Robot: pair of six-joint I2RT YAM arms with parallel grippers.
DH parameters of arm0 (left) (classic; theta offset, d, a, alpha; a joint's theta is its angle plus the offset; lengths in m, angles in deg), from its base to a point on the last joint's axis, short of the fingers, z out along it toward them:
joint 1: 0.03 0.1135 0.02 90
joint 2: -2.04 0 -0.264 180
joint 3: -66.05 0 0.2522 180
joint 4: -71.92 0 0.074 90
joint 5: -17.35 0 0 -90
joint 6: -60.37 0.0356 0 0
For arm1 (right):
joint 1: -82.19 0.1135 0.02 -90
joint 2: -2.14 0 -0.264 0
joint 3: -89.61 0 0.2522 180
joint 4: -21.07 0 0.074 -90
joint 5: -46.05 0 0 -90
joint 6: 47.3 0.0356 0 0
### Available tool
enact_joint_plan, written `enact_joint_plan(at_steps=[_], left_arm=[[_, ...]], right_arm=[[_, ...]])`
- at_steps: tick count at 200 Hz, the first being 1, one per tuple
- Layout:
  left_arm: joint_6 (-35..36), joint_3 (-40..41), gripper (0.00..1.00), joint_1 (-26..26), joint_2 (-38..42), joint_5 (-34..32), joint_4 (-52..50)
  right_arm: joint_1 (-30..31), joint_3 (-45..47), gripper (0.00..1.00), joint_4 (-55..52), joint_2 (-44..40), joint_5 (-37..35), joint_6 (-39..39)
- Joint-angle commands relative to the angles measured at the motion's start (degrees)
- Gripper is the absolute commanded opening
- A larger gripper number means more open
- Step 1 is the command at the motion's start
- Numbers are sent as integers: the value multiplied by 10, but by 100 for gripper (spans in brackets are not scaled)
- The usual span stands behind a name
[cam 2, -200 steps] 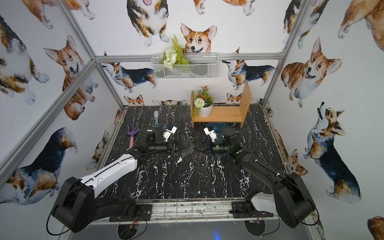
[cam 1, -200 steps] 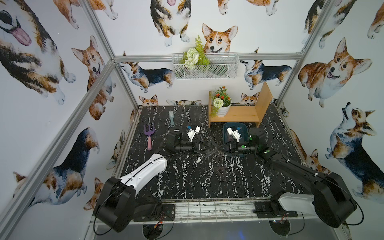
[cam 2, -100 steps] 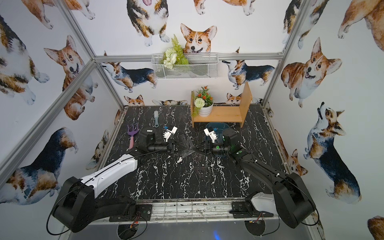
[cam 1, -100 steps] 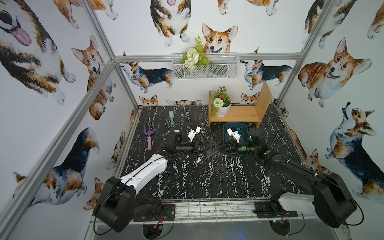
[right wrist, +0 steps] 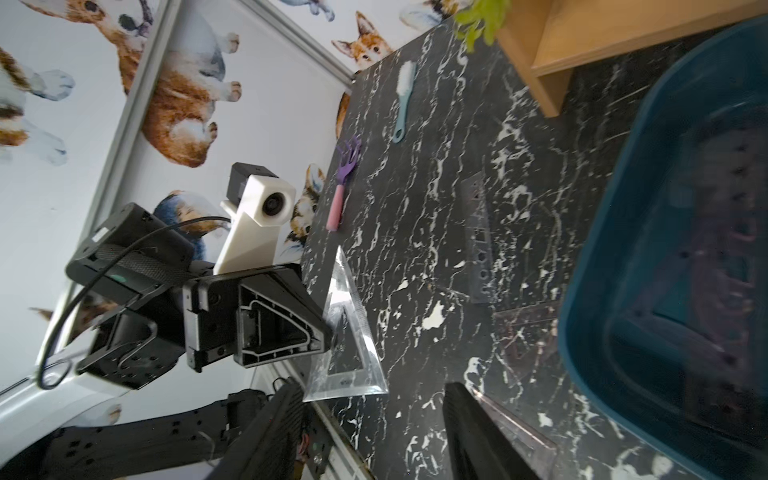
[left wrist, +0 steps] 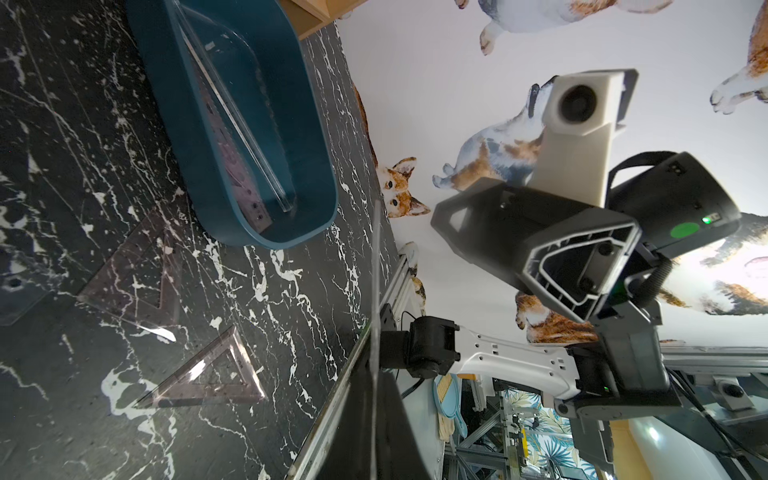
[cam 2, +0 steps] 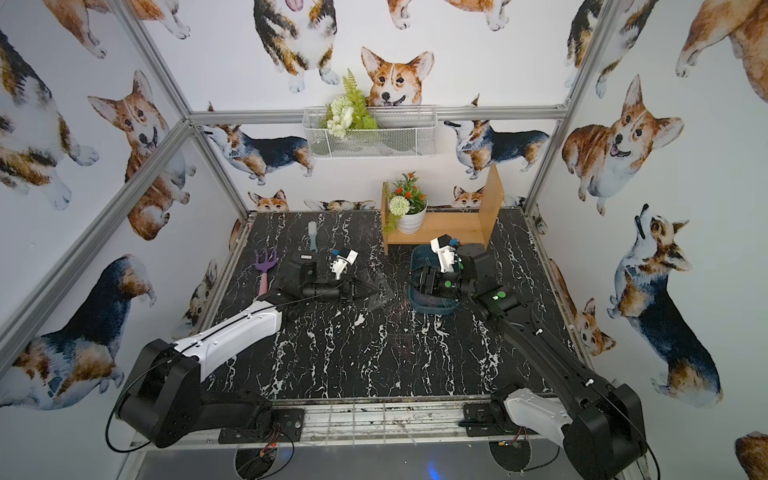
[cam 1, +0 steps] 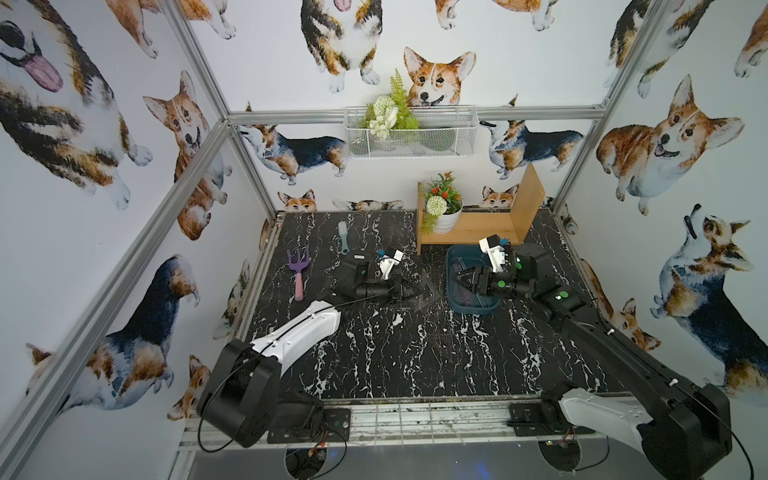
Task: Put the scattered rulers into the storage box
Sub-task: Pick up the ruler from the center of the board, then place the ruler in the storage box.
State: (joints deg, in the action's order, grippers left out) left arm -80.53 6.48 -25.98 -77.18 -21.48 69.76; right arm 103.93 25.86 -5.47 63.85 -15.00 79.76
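Observation:
My left gripper (cam 1: pixel 411 291) (left wrist: pixel 374 386) is shut on a clear triangular set square (right wrist: pixel 347 332) and holds it edge-up above the table (cam 1: pixel 415 353); it also shows in a top view (cam 2: pixel 380 291). My right gripper (cam 1: pixel 461 279) (right wrist: pixel 374 436) is open and holds nothing, by the near-left rim of the teal storage box (cam 1: pixel 473 309) (left wrist: pixel 199 137). Inside the box lie a long clear ruler (left wrist: pixel 232 112) and a purple one (left wrist: pixel 237 174). Two purple set squares (left wrist: pixel 137 274) (left wrist: pixel 208 374) lie flat on the table beside the box, below the grippers.
A purple-and-pink toy fork (cam 1: pixel 298 274) and a pale blue brush (cam 1: pixel 343 237) lie at the back left. A wooden shelf (cam 1: pixel 482 224) with a potted plant (cam 1: pixel 442 208) stands right behind the box. A wire basket (cam 1: pixel 409 133) hangs on the back wall.
The left gripper has closed on the clear set square. The right gripper has opened, let go of it and drawn back to the right toward the box.

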Motion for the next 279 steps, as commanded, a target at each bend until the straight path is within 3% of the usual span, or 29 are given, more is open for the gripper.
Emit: enact_joint_plan(at_steps=[1,28,73,174,279], left_arm=[[3,-18,0,-9,-17,-15,1],[2,-41,0,-26,-48,-29,2],[2,-92,0,-65,-106,-59,2],[16,-262,0,-131,-283,-109,-32],[46,-413,0,-167,-417,-147,-112]], right_arm=[[-2,-7,59,-86,-12,-95,-59],[-5,-12,57,-123,-26,-143,-79],[-25,-11,56,-152,-52,-159,-104],[-108,-6,57,-186,-106,-98,-118],[-124,-3,58,-189,-122,-75,-119]])
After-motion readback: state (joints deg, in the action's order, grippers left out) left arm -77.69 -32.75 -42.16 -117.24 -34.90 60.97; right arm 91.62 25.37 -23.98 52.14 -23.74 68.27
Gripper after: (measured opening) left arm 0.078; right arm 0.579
